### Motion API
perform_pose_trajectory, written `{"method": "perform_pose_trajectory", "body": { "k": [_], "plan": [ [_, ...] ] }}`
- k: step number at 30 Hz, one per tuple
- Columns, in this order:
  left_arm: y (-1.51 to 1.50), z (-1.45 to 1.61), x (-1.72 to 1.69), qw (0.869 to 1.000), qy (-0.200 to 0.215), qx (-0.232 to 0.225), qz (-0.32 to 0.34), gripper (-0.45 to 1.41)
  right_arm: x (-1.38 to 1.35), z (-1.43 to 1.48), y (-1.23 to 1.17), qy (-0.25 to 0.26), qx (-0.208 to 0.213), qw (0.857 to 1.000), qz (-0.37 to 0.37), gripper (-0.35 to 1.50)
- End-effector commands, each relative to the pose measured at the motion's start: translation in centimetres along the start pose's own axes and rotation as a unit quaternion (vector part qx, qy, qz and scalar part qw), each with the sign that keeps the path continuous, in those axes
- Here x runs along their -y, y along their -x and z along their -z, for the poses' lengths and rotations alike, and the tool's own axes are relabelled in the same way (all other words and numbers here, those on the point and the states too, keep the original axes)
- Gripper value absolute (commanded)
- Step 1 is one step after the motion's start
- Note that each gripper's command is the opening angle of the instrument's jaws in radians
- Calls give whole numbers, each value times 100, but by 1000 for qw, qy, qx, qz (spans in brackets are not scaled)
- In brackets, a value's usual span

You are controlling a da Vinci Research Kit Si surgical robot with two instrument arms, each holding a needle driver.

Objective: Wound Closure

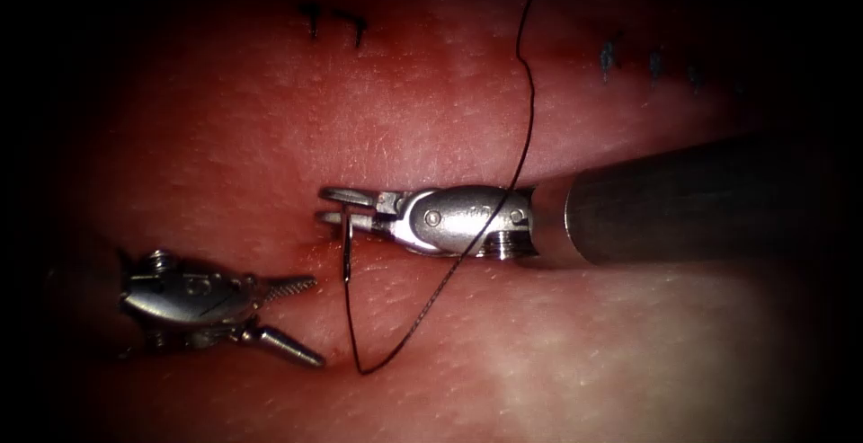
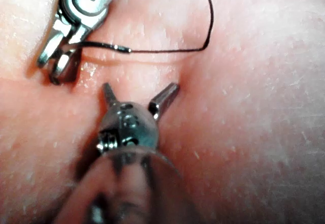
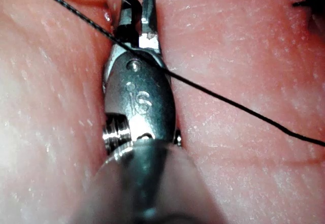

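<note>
Right gripper point(image 1: 346, 208) around needle point(image 1: 347, 250)

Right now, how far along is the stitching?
Done: dark stitches sit across the tissue. In hand: the right gripper holds the needle near its thread end, over the cut; the thread trails loose. The left gripper is open, empty. Left: the cut there looks unclosed.

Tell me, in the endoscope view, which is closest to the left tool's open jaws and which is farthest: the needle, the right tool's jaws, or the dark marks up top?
1. needle, just right of the left tool.
2. right tool, holding the needle, slightly higher.
3. dark marks, far up the tissue.
</note>
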Motion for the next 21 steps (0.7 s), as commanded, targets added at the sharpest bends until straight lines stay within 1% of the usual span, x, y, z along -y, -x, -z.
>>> {"method": "perform_pose_trajectory", "body": {
  "k": [1, 4, 5, 8, 12, 17, 21],
  "plan": [
    [-9, -8, 4, 1000, -1, -1, 1, 69, 4, -11, -2, -3, -5, 1000, 11, -35],
    [-9, -7, 4, 1000, -1, -1, 1, 69, 8, -15, -7, -8, -7, 999, 38, -35],
    [-9, -7, 4, 1000, -1, -1, 1, 69, 11, -16, -9, -10, -1, 998, 59, -35],
    [-9, -7, 4, 1000, -1, -1, 1, 69, 17, -17, -13, -8, 12, 996, 89, -35],
    [-9, -7, 3, 1000, -1, -1, 1, 69, 22, -18, -13, -6, 17, 995, 96, -35],
    [-9, -7, 3, 1000, -1, -1, 1, 69, 28, -25, -1, -16, 38, 994, 101, -35],
    [-9, -7, 3, 1000, -1, -1, 1, 69, 32, -27, 19, -22, 53, 995, 78, -35]
  ]
}}
